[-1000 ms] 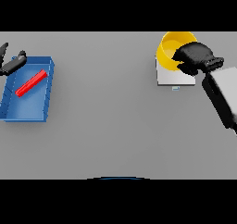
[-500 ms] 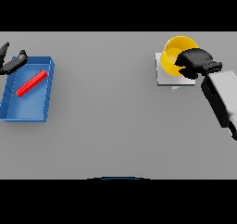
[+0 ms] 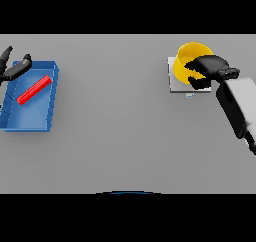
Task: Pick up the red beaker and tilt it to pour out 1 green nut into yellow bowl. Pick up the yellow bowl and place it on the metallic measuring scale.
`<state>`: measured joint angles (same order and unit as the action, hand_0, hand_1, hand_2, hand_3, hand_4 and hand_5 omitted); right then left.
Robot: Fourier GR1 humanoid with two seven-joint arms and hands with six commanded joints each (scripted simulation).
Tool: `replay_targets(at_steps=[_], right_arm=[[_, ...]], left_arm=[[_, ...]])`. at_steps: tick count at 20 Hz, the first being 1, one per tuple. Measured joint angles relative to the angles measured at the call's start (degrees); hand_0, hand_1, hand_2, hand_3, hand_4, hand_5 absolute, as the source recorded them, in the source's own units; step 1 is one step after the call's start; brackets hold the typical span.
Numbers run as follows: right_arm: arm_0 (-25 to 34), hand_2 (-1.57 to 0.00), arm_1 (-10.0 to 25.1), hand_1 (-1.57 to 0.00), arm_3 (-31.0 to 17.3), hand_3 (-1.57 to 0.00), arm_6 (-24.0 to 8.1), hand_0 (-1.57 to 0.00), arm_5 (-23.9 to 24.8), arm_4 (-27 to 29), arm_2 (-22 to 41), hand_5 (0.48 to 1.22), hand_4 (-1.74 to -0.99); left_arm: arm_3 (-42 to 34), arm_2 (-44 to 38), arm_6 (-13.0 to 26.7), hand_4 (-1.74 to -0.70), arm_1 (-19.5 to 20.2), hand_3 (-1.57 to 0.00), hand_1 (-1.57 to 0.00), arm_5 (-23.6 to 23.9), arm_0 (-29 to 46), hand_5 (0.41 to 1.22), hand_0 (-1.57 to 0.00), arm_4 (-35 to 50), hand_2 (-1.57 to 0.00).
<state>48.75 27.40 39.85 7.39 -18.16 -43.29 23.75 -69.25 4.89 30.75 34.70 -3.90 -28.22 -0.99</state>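
Note:
The yellow bowl (image 3: 186, 57) sits tilted on the metallic measuring scale (image 3: 176, 84) at the table's far right. My right hand (image 3: 211, 66) is over the bowl's right rim, fingers curled round that rim. The red beaker (image 3: 33, 89) lies on its side inside the blue tray (image 3: 29, 122) at the far left. My left hand (image 3: 13, 69) hovers at the tray's back left corner with fingers spread, holding nothing. No green nut shows; the bowl's inside is partly hidden by my hand.
The scale has a small display tab (image 3: 190, 95) on its near edge. My right forearm (image 3: 239, 106) slants in from the lower right. Grey table top spans the stretch between tray and scale.
The yellow bowl has come down toward me with my right hand and now rests lower over the scale. The left hand and the beaker have stayed put.

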Motion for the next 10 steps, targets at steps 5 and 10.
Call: replay_targets(at_steps=[5, 10], right_arm=[[-0.4, -0.15, 0.8, -0.19, 0.2, -0.13, 0.6, -0.2, -0.7, -0.3, 0.5, 0.817, -1.435], [0.4, -0.05, 0.3, -0.06, -1.2, -0.04, -0.4, -0.06, -2.1, -1.1, 1.3, 0.779, -1.39]], left_arm=[[0.9, 0.0, -0.4, -0.83, 0.4, 0.0, 0.0, -0.4, -0.5, 0.752, 0.0, -0.3, 0.0], [-0.5, -0.2, 0.0, -0.83, 0.9, 0.0, 0.0, -0.3, 0.1, 0.76, 0.0, -0.2, 0.0]])
